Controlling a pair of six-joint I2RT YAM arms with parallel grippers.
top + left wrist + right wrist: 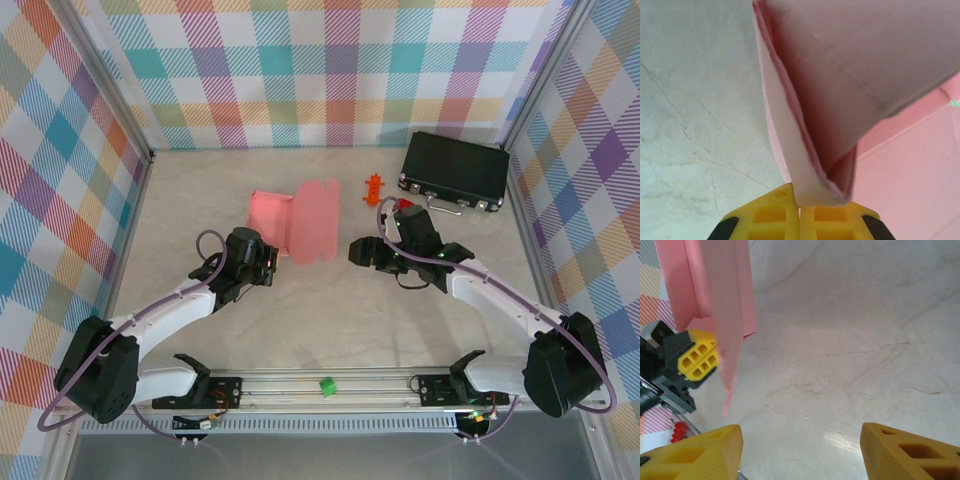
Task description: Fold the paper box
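The paper box — thin, light, floppy card — lies central on the table. The left gripper seems clamped on its 7 o'clock edge; the right gripper, spread and empty at 4 o'clock, should pinch beside a crease.

I see a pale, marble-veined tabletop across the middle of the top view. Pastel plaid panels wall it in at the back, left and right. Silver metal posts rise at the upper corners, and a metal rail crosses the bottom. The light is soft and even.
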